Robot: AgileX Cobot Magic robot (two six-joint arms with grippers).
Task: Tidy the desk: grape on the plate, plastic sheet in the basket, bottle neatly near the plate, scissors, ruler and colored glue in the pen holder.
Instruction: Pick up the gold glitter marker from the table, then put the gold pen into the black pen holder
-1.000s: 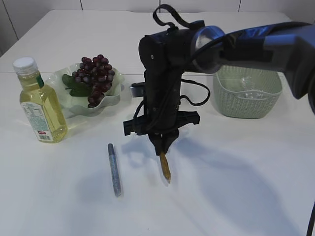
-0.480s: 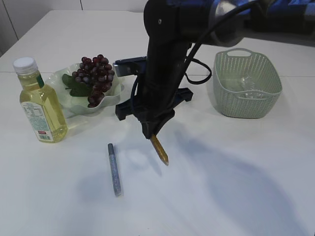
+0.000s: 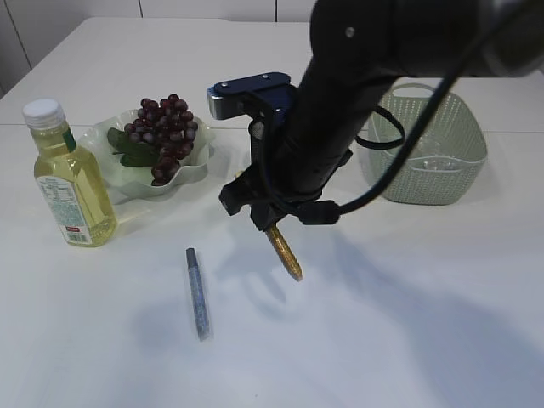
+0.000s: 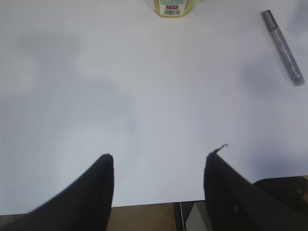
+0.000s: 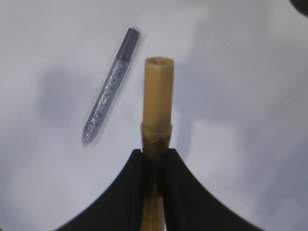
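Note:
My right gripper [image 3: 270, 228] is shut on a gold colored glue pen [image 3: 285, 253], which hangs tilted above the table; in the right wrist view the pen [image 5: 158, 101] sticks out between the jaws of that gripper [image 5: 154, 156]. A silver glue pen [image 3: 198, 293] [image 5: 108, 108] [image 4: 284, 48] lies flat on the table to its left. The grape bunch [image 3: 163, 127] rests on the pale green plate [image 3: 194, 170]. The oil bottle [image 3: 68, 174] [image 4: 175, 7] stands upright left of the plate. My left gripper [image 4: 159, 156] is open over bare table. The plastic sheet is in the green basket. Scissors, ruler and pen holder are out of view.
A green woven basket [image 3: 442, 161] stands at the back right, partly behind the right arm. The table's near edge [image 4: 144, 206] shows just under the left gripper's fingers [image 4: 98, 187].
The right arm has lifted, carrying the gold glue pen off the table. The silver pen, bottle and plate have not moved.

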